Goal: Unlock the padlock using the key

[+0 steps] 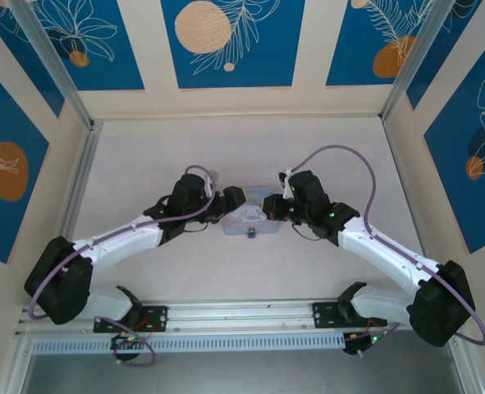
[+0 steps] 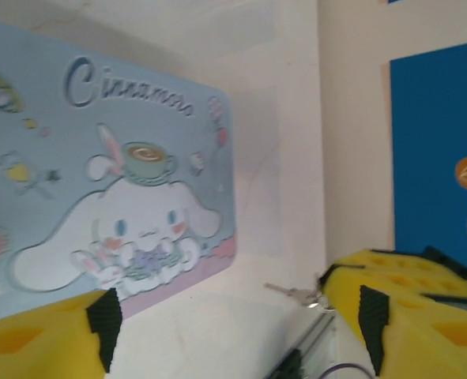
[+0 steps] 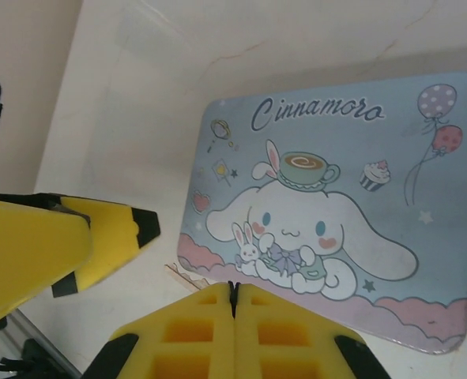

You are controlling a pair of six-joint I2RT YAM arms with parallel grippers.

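At the middle of the worktop (image 1: 250, 148), the left gripper (image 2: 233, 332) is wide open but closing, with nothing between its fingers (image 2: 411, 316). The key (image 2: 295, 294) is seen just beside one finger. The right gripper (image 3: 233, 294) is pressed shut on the key at the tin's edge.

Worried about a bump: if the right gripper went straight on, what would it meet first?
Probably the tin, at its near edge; the shut right gripper points at it, depth unclear.
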